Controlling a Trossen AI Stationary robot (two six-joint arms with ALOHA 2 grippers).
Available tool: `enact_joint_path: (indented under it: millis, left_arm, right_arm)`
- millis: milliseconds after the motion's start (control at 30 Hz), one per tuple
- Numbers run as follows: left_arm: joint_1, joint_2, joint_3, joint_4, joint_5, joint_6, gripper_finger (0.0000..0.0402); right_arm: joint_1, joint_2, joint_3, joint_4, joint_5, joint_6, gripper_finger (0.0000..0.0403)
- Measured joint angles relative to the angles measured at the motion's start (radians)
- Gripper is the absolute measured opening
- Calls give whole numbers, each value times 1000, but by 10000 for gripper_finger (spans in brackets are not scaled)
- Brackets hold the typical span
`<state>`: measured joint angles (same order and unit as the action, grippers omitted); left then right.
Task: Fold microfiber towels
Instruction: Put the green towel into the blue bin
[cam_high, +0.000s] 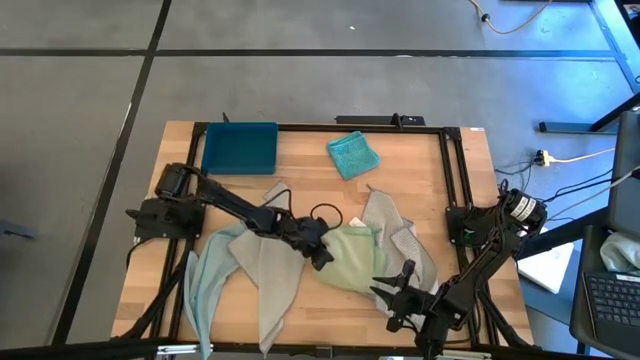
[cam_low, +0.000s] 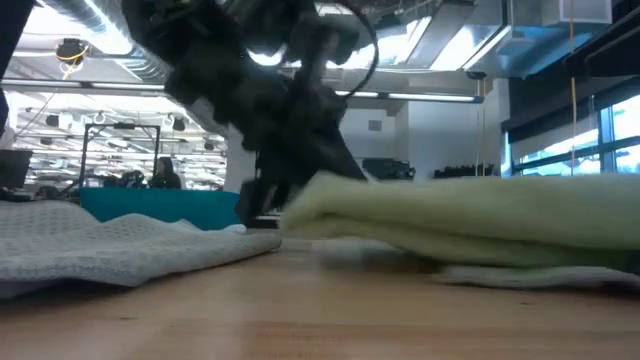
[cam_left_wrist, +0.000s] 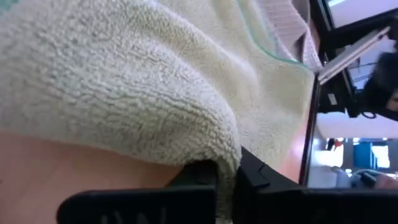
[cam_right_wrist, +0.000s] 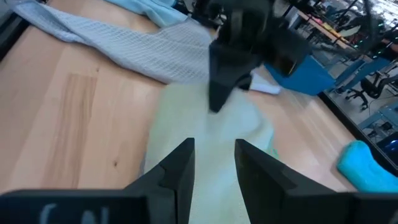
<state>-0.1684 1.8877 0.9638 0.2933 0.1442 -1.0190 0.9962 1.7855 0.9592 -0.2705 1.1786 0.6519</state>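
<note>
Towels lie heaped mid-surface, and the left pincer (cam_high: 322, 256) is clenched on the edge of the pale green towel (cam_high: 352, 258); its wrist view shows the fleecy hem pinched between the two dark fingers (cam_left_wrist: 205, 180). The right pincer (cam_high: 397, 280) hovers just beside the same towel's near edge, jaws apart and holding nothing. Around the green towel sprawl a grey towel (cam_high: 268, 270), a pale blue towel (cam_high: 205, 285) and another grey one (cam_high: 400, 232). The teal towel (cam_high: 353, 154) sits folded well apart, near the blue tray (cam_high: 240, 148). The step in hand looks like lifting the green towel off the heap. Next, the held edge likely needs carrying clear of the other towels.
</note>
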Motion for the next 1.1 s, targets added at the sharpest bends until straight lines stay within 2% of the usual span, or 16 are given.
enact_joint_path:
  millis: [233,467,767,967,1100]
  left_arm:
    - [57,-185,2,-195,-44,115,1]
    - [190,-374,2,-411,-73,273,0]
    - [470,-595,2,-620,-63,540,0]
    - [692,-683,3,-643,7,688,0]
    - [825,-693,41,-697,77,820,0]
  right_arm:
    - [0,0,0,-2,3,0,117]
    - [0,0,0,-3,5,-2,117]
    - [-2,0,0,-4,6,-5,117]
    - [-14,0,1,-6,6,-5,117]
    - [-23,0,1,-9,7,-5,117]
